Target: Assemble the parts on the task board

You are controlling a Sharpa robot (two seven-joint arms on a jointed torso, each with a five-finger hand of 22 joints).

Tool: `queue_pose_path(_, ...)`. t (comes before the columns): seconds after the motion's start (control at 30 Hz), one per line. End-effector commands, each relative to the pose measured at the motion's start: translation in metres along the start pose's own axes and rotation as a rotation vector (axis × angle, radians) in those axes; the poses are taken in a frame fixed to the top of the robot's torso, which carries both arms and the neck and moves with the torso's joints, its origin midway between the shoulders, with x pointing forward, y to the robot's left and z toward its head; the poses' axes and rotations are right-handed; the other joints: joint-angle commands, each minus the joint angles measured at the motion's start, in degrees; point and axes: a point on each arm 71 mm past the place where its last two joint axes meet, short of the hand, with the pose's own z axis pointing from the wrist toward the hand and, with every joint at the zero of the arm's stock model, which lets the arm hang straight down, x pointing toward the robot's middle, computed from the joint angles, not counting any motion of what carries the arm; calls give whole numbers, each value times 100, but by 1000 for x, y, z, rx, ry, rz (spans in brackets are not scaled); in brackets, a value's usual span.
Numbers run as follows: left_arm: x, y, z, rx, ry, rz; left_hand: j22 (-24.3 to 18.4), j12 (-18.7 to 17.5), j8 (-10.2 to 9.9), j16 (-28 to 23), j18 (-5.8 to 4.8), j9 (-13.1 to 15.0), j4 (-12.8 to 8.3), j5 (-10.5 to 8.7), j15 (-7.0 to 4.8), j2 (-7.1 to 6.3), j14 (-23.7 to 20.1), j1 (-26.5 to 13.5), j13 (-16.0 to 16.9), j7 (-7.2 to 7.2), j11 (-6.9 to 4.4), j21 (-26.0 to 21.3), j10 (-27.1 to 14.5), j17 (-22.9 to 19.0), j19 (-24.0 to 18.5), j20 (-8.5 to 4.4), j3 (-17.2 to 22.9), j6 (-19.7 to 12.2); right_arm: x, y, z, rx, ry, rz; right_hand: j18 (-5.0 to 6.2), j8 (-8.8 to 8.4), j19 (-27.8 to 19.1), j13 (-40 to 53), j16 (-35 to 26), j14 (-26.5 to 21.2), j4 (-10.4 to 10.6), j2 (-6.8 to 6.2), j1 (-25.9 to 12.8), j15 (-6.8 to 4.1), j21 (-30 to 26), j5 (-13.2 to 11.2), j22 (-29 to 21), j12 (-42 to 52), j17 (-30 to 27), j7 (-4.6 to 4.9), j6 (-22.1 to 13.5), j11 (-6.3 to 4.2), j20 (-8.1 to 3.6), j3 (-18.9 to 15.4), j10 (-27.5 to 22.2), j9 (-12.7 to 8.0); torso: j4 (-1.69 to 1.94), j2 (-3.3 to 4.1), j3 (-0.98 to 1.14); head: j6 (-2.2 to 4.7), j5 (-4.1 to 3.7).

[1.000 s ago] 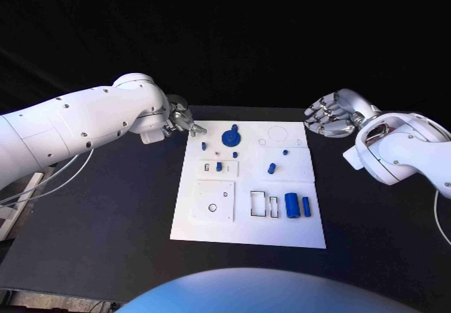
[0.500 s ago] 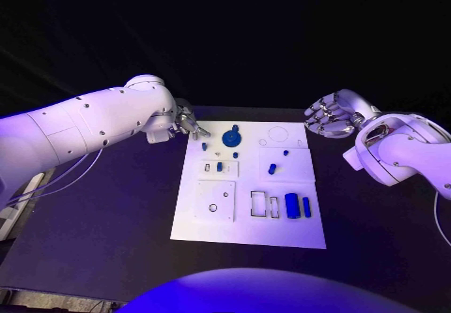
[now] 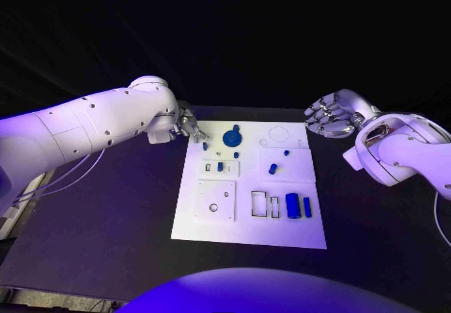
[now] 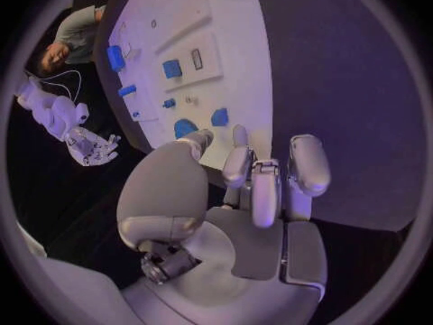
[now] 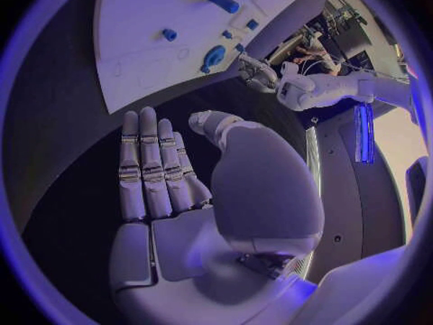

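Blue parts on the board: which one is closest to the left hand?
The small blue peg at the task board's far left corner, just off the left hand's fingers. The big round blue part sits further right.

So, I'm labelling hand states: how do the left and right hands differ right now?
The left hand reaches to the board's far left corner, fingertips by a small blue part; the right hand hovers off the board's far right side. The left hand's fingers point down at the board; the right hand's are stretched flat, side by side. Both hold nothing.
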Motion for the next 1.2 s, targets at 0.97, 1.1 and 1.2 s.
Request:
queue_pose_path(0.97,8,-11,3,33,51,4,206,14,21,21,-45,-13,-14,19,34,68,596,194,31,-27,-9,-6,-4,1507,23,41,100,32,1,2,0,-20,-3,-10,66,-12,-25,-12,-35,-49,25,1,-40,3,-22,38,-19,-25,-6,2,-16,20,28,-5,-42,-8,1,-4,1,-1,-2)
queue_pose_path(1.1,9,-12,3,34,57,7,206,13,24,21,-44,-15,-14,18,32,79,596,227,28,-31,-12,-11,-4,1507,21,40,118,38,1,3,0,-20,-3,-10,66,-12,-25,-12,-35,-49,25,1,-40,3,-22,38,-19,-25,-6,2,-16,20,28,-5,-42,-8,2,-4,-1,-1,-2)
queue_pose_path(1.2,9,-12,3,33,58,8,209,14,25,21,-45,-16,-15,18,31,85,596,250,30,-34,-14,-9,-3,1507,23,39,131,41,1,3,1,-20,-2,-9,66,-12,-25,-12,-35,-49,25,1,-40,3,-22,38,-19,-25,-6,2,-16,20,28,-5,-42,-8,2,-4,0,-1,-3)
